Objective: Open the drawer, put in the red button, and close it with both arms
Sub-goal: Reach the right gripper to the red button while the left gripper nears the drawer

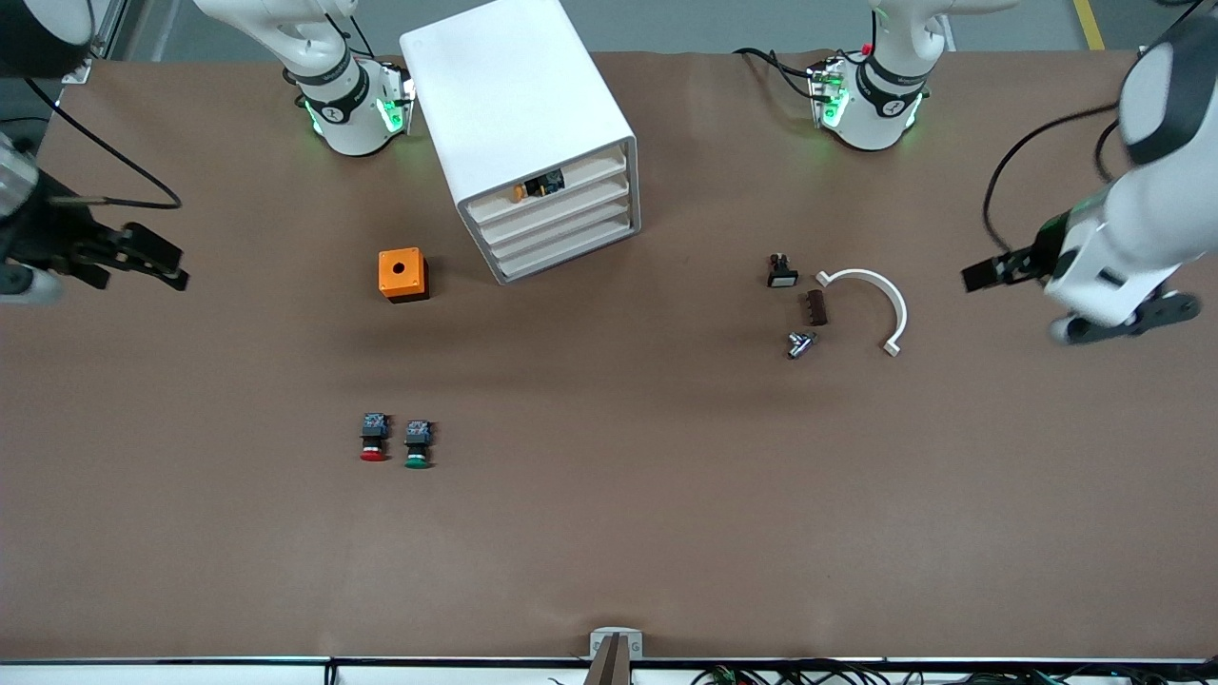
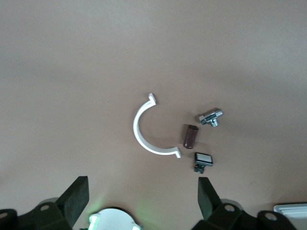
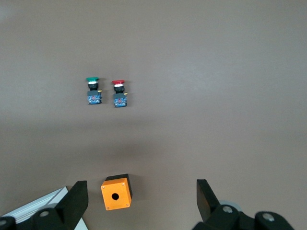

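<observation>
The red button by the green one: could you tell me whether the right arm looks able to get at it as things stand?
Probably yes. The red button lies on bare table toward the right arm's end; the green button beside it is apart, and the open right gripper holds nothing.

Even overhead light, soft faint shadows, sharp focus, no glare

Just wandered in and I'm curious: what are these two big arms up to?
Nothing is being handled yet. Both arms hang over the table with open, empty tools: the left tool at its own end, near a white curved clip, the right tool at the other end. The red button sits beside a green one. The white drawer cabinet looks shut.
</observation>
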Tool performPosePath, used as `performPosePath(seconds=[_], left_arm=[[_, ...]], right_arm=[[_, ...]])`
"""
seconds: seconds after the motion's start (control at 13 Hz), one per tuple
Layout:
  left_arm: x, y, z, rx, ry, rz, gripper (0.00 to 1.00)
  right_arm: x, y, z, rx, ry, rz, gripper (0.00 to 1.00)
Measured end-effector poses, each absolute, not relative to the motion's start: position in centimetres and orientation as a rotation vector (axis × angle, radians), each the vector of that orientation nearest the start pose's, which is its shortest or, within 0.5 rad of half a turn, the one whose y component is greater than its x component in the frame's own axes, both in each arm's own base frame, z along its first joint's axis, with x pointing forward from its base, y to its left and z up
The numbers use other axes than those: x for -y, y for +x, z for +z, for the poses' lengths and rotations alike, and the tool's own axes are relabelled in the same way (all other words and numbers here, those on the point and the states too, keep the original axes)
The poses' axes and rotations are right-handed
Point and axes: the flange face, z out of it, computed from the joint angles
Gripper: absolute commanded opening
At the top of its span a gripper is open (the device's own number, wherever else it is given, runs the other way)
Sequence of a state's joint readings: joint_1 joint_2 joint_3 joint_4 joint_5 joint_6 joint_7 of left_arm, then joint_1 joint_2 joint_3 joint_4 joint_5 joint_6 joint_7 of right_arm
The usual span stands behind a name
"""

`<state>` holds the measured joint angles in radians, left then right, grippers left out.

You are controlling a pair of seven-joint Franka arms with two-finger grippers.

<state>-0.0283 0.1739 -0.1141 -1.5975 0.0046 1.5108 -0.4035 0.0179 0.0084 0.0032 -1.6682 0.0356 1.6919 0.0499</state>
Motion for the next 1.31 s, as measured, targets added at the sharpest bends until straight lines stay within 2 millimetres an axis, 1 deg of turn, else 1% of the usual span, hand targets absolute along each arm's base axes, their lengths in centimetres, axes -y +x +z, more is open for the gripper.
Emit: performPosePath(seconds=[0.15,0.23,0.38,0.46,0.62,0.77,0.85,0.92,1.08,1.15,1.31], left_arm=[[10.3,59.0,46.9,0.557,-2.982,0.474,1.00],[12.0,59.4,45.1,0.650,-2.939,0.497,1.00],[15.8,60.2,42.2,0.853,-2.832,0.521,1.00],[17.8,60.3,40.8,0.946,-2.771,0.526,1.00],[22.5,59.7,37.7,1.071,-2.657,0.533,1.00],[27.6,58.5,34.9,1.166,-2.588,0.610,1.00],[29.8,57.7,34.0,1.255,-2.534,0.663,1.00],[31.3,57.1,33.3,1.353,-2.465,0.708,1.00],[33.3,56.2,32.2,1.500,-2.349,0.850,0.99],[34.3,55.7,31.5,1.555,-2.286,0.927,0.99],[36.2,54.7,29.1,1.668,-2.103,1.067,0.98]], right_arm=[[-2.9,58.1,55.5,-0.023,-3.099,0.021,1.00],[-3.5,58.8,54.0,-0.010,-3.097,0.042,1.00],[-4.6,60.3,51.3,0.013,-3.094,0.044,1.00],[-5.2,61.0,49.9,0.020,-3.088,0.046,1.00],[-6.5,62.7,46.2,0.020,-3.057,0.044,1.00],[-6.7,64.3,42.1,0.005,-3.047,0.052,1.00],[-6.6,64.9,40.2,-0.003,-3.048,0.054,1.00],[-6.6,65.4,38.5,-0.009,-3.050,0.057,1.00],[-6.4,66.1,35.1,-0.021,-3.054,0.069,1.00],[-6.3,66.4,33.0,-0.028,-3.055,0.081,1.00],[-6.4,66.9,28.4,-0.037,-3.057,0.100,1.00]])
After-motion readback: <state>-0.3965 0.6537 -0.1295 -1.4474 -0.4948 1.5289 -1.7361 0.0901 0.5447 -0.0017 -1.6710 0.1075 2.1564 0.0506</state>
